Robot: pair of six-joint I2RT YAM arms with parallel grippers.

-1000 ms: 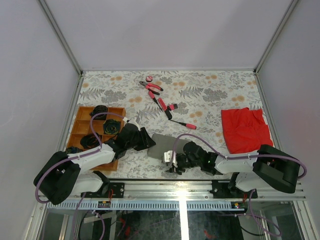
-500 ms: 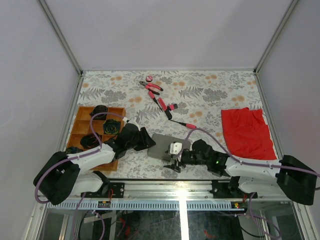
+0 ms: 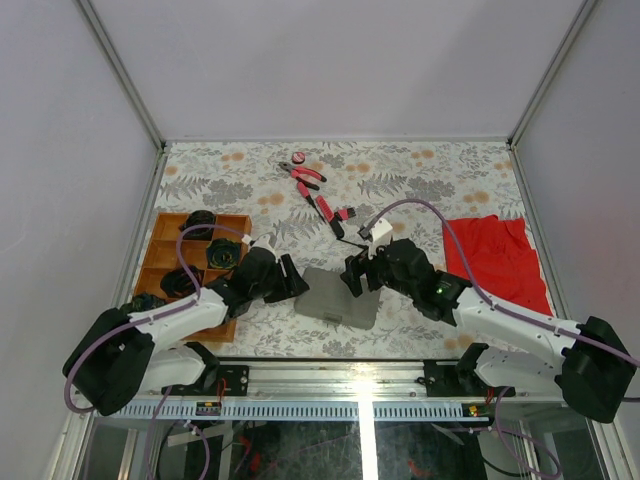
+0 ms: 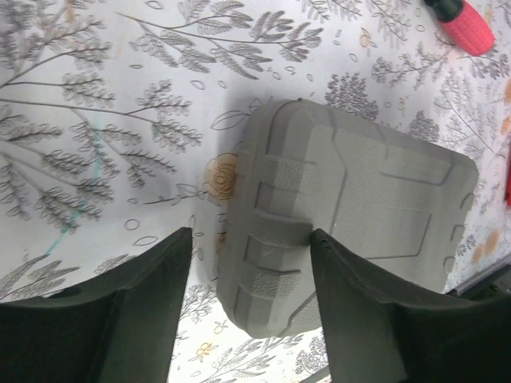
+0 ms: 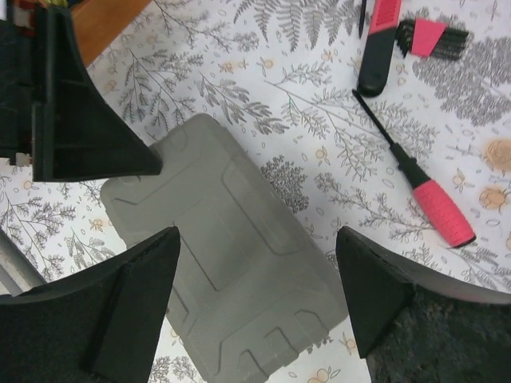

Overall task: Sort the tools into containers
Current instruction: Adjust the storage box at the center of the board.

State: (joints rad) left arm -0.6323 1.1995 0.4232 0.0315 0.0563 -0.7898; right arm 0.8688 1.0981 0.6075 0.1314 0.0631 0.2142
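Grey case [image 3: 338, 297] lies closed directly below both: left end effector [image 4: 249, 235] released, straddling its left edge; right end effector [image 5: 258, 233] released, wide above the lid. Probably stiff, light, slick plastic; grip the thin left edge.
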